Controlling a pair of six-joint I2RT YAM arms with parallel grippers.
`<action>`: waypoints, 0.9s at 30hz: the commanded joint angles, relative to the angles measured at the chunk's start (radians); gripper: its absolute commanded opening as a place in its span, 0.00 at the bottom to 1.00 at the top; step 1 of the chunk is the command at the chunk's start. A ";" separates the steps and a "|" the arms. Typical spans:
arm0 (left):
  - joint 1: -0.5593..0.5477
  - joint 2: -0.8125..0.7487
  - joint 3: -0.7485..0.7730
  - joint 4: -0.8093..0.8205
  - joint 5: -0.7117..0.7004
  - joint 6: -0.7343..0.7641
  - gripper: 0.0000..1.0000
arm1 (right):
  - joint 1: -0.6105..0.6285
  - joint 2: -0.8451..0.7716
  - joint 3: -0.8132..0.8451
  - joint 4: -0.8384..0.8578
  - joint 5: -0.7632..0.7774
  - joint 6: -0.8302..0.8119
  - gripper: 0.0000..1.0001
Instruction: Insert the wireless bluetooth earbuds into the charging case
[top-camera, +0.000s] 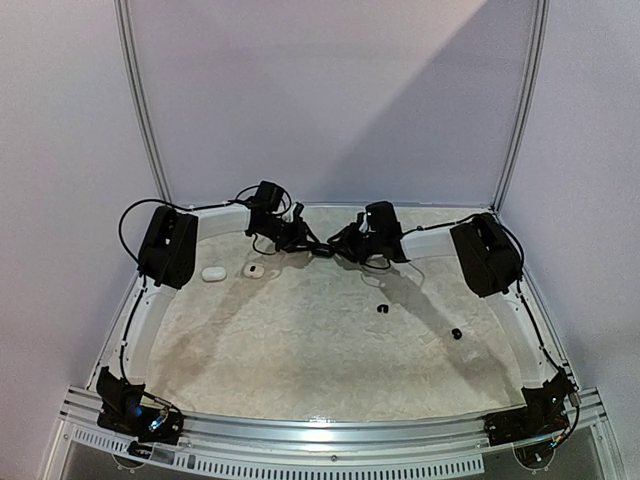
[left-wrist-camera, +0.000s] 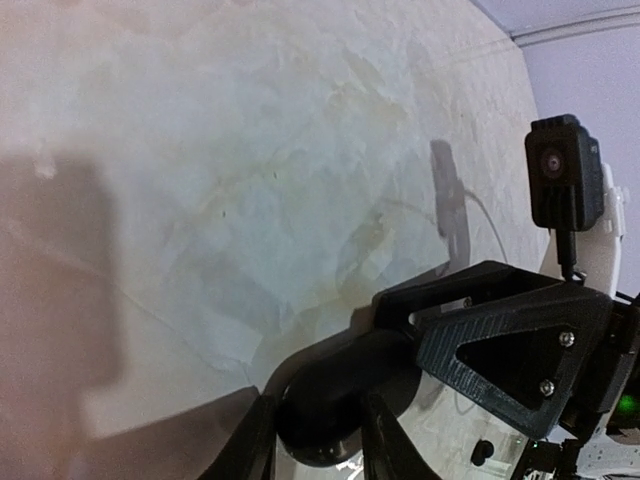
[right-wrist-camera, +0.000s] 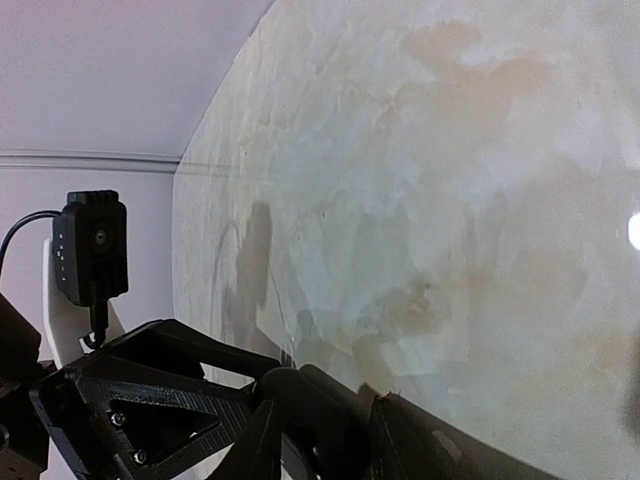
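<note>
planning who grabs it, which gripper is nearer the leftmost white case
Left. The left gripper is right of the leftmost white case and farther back; the right gripper lies beyond it, farther right.

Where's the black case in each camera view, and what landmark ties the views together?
Top external: black case, far centre, between the left gripper and right gripper.
Left wrist: bottom centre, between its fingers.
Right wrist: bottom centre, between its fingers.
Shared landmark: the table's far edge.
</note>
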 joint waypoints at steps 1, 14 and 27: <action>-0.024 -0.050 -0.132 -0.116 -0.003 -0.002 0.29 | 0.048 -0.048 -0.127 -0.048 0.010 -0.010 0.31; -0.068 -0.246 -0.465 -0.113 0.022 0.031 0.29 | 0.104 -0.313 -0.530 -0.016 -0.010 -0.060 0.29; -0.029 -0.367 -0.415 -0.144 0.117 0.122 0.54 | 0.036 -0.440 -0.272 -0.481 -0.034 -0.677 0.62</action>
